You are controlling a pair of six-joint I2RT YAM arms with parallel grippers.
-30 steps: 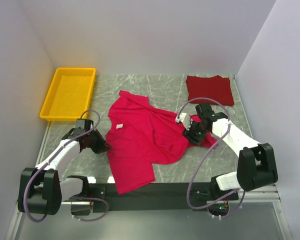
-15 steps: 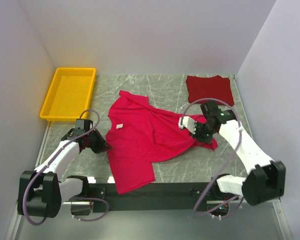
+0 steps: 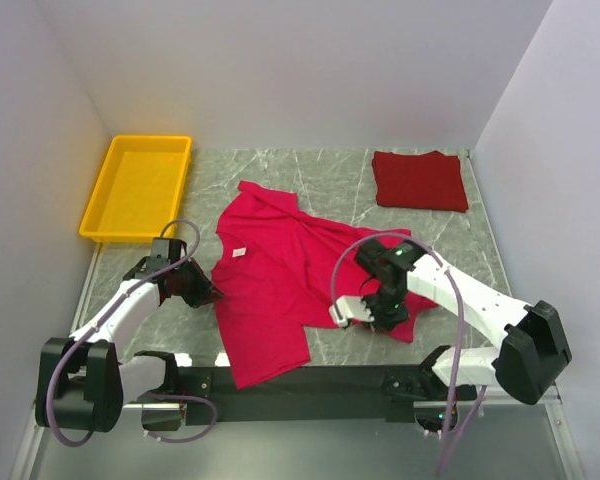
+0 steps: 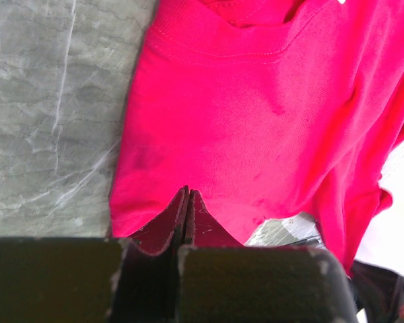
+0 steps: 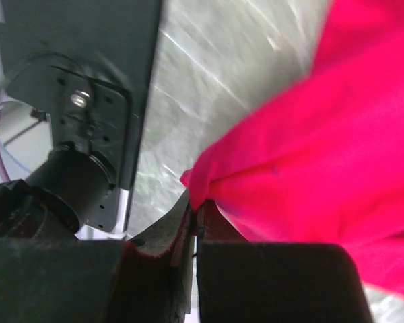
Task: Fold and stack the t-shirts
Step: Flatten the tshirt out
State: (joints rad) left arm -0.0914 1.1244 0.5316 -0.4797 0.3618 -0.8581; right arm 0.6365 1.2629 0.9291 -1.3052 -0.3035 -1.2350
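Observation:
The crimson-pink t-shirt [image 3: 270,285] lies rumpled in the middle of the table, its white neck label [image 3: 238,253] facing up. My left gripper [image 3: 206,293] is at the shirt's left edge. In the left wrist view its jaws [image 4: 186,193] are shut above the edge of the pink cloth [image 4: 256,114]. My right gripper [image 3: 383,318] is near the front, shut on a fold of the same shirt's right side [image 5: 310,155], with the cloth pinched at its tips [image 5: 196,204]. The maroon t-shirt [image 3: 420,180] lies folded at the back right.
A yellow tray [image 3: 138,187] stands at the back left. The black rail [image 3: 310,380] holding the arm bases runs along the near edge, close to my right gripper. White walls close the table on three sides.
My right gripper has moved toward the near edge, pulling the shirt's right side with it. The left arm has not moved.

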